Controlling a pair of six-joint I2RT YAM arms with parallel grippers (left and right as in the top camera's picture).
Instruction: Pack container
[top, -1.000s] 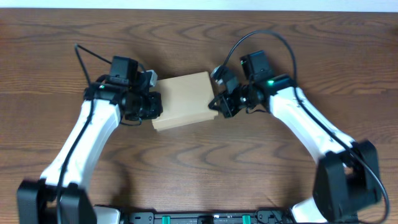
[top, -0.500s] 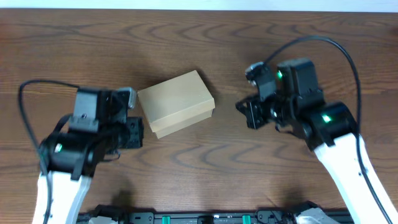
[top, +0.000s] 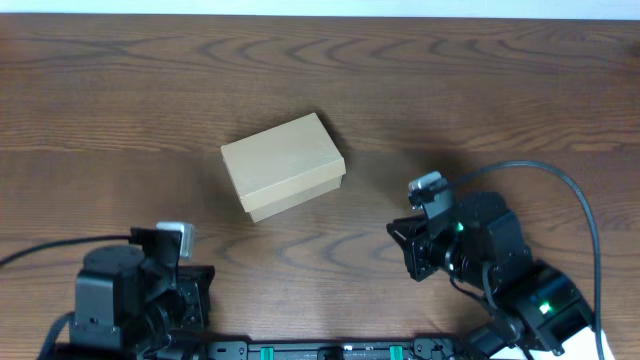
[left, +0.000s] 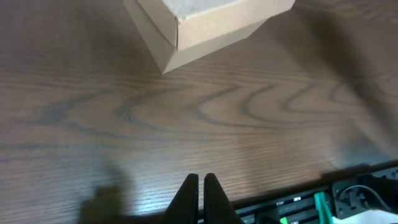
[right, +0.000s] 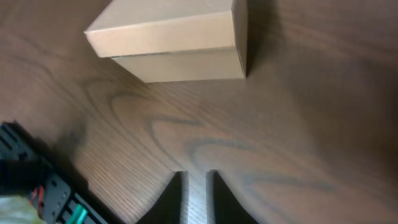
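Observation:
The container (top: 283, 165) is a tan cardboard box, lid on top, lying at an angle near the middle of the wooden table. Nothing touches it. My left arm (top: 140, 300) sits at the near left edge, and its gripper (left: 201, 177) is shut and empty, well short of the container (left: 205, 25) ahead of it. At the near right, my right arm (top: 470, 250) has its gripper (right: 194, 173) open by a narrow gap with only bare wood between the fingers. The container (right: 168, 31) lies ahead of it and a little to the left.
The dark wooden table (top: 450, 90) stretches all round the box. A black rail with green parts (left: 348, 193) runs along the near edge, below both grippers. It also shows in the right wrist view as the same black rail (right: 37, 186).
Both arms have drawn back from the sides of the box to the near edge of the table. The box turned slightly and now lies alone. The right jaws have parted a little.

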